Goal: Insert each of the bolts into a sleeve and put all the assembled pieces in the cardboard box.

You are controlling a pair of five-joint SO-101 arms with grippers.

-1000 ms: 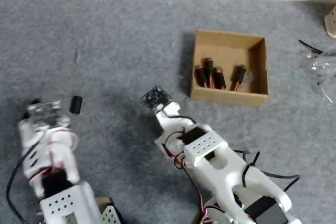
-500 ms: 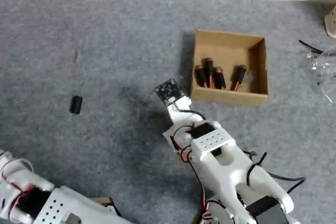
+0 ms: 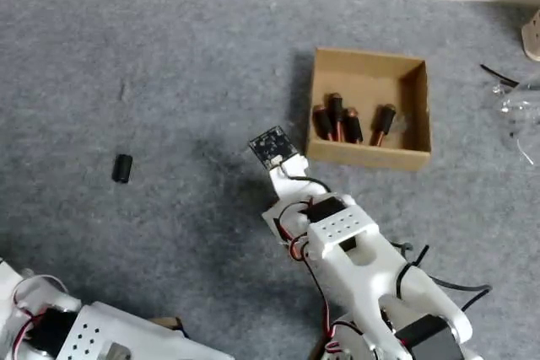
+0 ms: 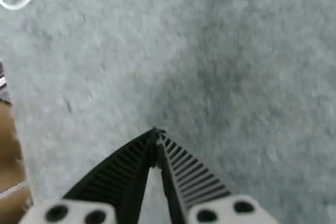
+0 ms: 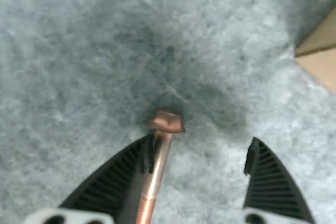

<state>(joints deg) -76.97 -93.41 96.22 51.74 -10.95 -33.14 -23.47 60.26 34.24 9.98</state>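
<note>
On grey carpet (image 3: pixel 169 65), the cardboard box (image 3: pixel 367 156) holds 4 bolted sleeves (image 3: pixel 337 120). A loose black sleeve (image 3: pixel 122 168) lies well apart, to the box's left. The right arm (image 3: pixel 337 238) ends near the box's front corner. Its wrist view shows the right gripper (image 5: pixel 201 148) with fingers spread wide and a copper bolt (image 5: pixel 157 161) lying along 1 finger, hex head forward. The left arm (image 3: pixel 84 339) sits at the near-left edge. The left gripper (image 4: pixel 157 137) has fingertips pressed together, holding nothing.

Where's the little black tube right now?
The black sleeve lies alone on the grey carpet at the left of the high view, well apart from the cardboard box.
</note>
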